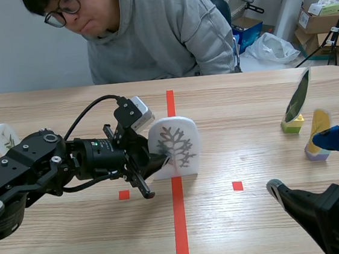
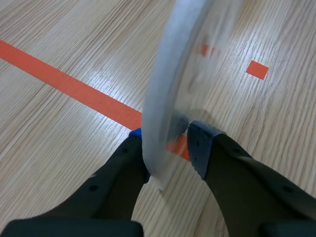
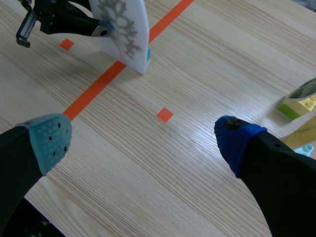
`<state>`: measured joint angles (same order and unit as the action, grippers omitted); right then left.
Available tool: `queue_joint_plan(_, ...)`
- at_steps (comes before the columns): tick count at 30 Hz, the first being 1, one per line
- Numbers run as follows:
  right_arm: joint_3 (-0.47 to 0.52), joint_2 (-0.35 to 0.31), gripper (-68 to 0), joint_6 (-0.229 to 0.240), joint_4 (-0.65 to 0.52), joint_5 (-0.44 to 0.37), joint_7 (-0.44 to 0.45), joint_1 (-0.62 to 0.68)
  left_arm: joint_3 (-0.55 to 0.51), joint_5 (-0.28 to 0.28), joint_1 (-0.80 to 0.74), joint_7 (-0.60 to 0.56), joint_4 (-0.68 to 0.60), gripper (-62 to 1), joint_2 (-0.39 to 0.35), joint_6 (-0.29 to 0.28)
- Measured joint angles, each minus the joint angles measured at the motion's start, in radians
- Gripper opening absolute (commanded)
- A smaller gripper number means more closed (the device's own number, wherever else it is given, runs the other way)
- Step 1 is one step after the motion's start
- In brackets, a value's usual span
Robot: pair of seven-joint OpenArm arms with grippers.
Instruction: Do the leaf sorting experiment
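Closest to me, the right gripper (image 3: 143,140) hangs low over the table (image 1: 245,101) at about 4 o'clock, jaws spread wide with nothing in them. Dead ahead at 12 o'clock, on the red tape line, the left gripper (image 2: 170,148) comes in level from 9 o'clock. Its jaws are pinching the left edge of the white tree card (image 1: 174,144), which stands upright. It looks thin, stiff, light and probably slick and tippy, so I'd grip low on that edge. A green leaf piece (image 1: 298,96) sits out at 2 o'clock.

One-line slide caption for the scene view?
Left arm's fingers grip a white tree-pattern card upright on the centre tape line; a green leaf and a yellow leaf stand to the right.
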<state>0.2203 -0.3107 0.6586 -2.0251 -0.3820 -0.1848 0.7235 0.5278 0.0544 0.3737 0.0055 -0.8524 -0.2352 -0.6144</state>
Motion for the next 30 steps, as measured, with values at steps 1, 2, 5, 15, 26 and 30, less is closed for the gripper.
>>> queue_joint_plan(1, 0.000, 0.000, -8.5, 0.000, 0.000, 0.000, 0.000, 0.000, 0.000, 0.009, 0.000, 0.001, 0.000, -52.1, 0.000, 0.000)
queue_joint_plan(2, 0.000, 0.000, -8.5, 0.000, 0.000, 0.000, 0.000, 0.000, 0.000, 0.022, 0.000, 0.000, 0.000, -53.8, 0.000, 0.000)
queue_joint_plan(5, 0.000, 0.000, -8.5, 0.000, 0.000, 0.019, 0.000, 0.000, 0.000, 0.042, 0.000, 0.001, 0.000, -55.2, 0.000, -0.001)
queue_joint_plan(15, 0.000, 0.000, -8.5, -0.006, 0.000, 0.025, 0.000, 0.000, -0.055, 0.242, -0.034, 0.047, -0.056, -55.4, -0.043, -0.079)
queue_joint_plan(26, 0.000, 0.000, -8.5, -0.006, 0.000, 0.026, 0.000, 0.000, -0.496, 0.397, -0.397, 0.142, -0.442, -55.4, -0.171, -0.080)
queue_joint_plan(30, 0.000, 0.000, -8.5, -0.006, 0.000, 0.026, 0.000, 0.000, -0.640, 0.461, -0.542, 0.141, -0.476, -55.4, -0.165, -0.080)
